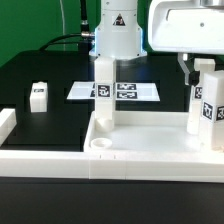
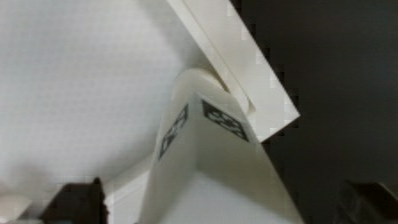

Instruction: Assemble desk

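Note:
The white desk tabletop (image 1: 150,152) lies rim-up at the front of the black table, with a round socket (image 1: 100,145) showing at its near corner. One tagged leg (image 1: 103,88) stands upright at its far corner on the exterior view's left. A second tagged leg (image 1: 205,105) stands upright at the exterior view's right. My gripper (image 1: 200,68) hangs over that leg's top, open, with a finger standing off its side. In the wrist view the same leg (image 2: 222,165) rises between my dark fingertips (image 2: 75,200), above the tabletop's floor (image 2: 71,90) and rim (image 2: 231,50).
A loose small leg (image 1: 38,95) lies on the table at the exterior view's left. The marker board (image 1: 135,91) lies flat behind the tabletop. A white rail (image 1: 6,125) sits at the far left edge. The arm's base (image 1: 118,35) stands at the back.

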Robot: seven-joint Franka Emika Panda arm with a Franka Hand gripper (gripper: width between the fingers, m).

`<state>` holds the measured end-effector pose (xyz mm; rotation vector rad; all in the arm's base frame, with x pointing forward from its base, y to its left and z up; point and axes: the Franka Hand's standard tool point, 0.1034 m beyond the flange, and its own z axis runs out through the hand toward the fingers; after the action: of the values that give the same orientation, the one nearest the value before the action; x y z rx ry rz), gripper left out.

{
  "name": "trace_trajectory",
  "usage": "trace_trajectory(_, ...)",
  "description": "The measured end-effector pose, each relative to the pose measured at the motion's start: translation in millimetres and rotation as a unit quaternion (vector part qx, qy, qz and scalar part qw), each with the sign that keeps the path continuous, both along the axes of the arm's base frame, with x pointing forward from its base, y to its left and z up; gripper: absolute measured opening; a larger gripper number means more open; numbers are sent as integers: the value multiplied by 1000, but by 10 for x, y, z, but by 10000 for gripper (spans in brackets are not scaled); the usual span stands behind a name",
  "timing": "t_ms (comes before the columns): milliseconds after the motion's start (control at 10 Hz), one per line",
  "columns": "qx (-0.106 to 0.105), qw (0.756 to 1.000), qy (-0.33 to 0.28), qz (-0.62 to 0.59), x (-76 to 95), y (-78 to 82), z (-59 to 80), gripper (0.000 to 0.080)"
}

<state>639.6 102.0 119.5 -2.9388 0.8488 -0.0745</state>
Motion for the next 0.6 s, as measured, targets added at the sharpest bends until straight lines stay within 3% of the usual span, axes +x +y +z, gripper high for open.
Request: trace_trajectory(600,-14,983,-12,183,0,-4,0,649)
